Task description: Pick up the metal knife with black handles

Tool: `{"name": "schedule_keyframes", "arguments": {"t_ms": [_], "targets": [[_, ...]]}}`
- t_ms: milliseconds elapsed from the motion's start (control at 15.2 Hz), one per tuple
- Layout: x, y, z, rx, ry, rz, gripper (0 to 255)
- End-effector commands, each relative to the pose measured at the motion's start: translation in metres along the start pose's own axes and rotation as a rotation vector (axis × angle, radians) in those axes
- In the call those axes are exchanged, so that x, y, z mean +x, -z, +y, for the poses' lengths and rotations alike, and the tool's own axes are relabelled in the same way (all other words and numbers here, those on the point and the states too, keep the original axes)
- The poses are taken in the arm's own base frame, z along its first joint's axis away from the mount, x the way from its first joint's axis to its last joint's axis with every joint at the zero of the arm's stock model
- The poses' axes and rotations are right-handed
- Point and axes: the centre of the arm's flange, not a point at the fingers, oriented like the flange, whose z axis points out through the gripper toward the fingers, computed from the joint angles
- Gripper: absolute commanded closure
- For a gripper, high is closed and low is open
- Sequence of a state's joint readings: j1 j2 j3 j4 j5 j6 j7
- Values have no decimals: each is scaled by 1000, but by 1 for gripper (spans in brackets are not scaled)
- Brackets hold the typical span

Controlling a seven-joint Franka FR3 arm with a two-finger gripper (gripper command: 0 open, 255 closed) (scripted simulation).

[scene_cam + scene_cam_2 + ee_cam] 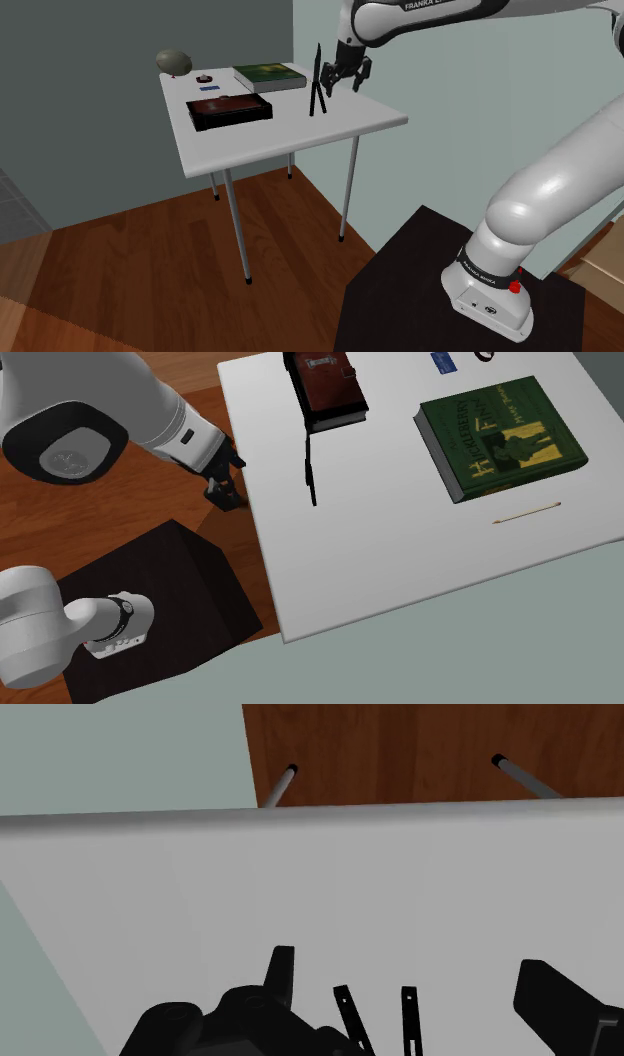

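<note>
Overhead, the second exterior view shows the knife [311,467] as one thin black line on the white desk [400,552], while the shoulder view shows it standing upright there, two slim all-black strips just beside the end effector [350,80]. In the wrist view both strips appear between the released fingers [281,972], touching neither.

Gripper [405,966] over the white bench [300,884], fingers wide apart, and two thin black strips of the knife [347,1012] stand away from them, touching neither. Past the bench edge there are two grey bench legs [278,786], brown wood floor [400,744] and a pale wall [110,754]
</note>
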State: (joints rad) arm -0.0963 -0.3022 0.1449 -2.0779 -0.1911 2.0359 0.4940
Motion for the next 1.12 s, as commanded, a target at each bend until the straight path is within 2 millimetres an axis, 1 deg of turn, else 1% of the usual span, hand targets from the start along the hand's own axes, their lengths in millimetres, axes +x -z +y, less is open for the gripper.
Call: {"name": "schedule_keyframes", "arguments": {"t_ms": [0,594,1056], "targets": [[23,-4,-4,2,-32,37,0],[116,-9,-23,6,-170,194,0],[104,-44,-26,6,-170,194,0]]}}
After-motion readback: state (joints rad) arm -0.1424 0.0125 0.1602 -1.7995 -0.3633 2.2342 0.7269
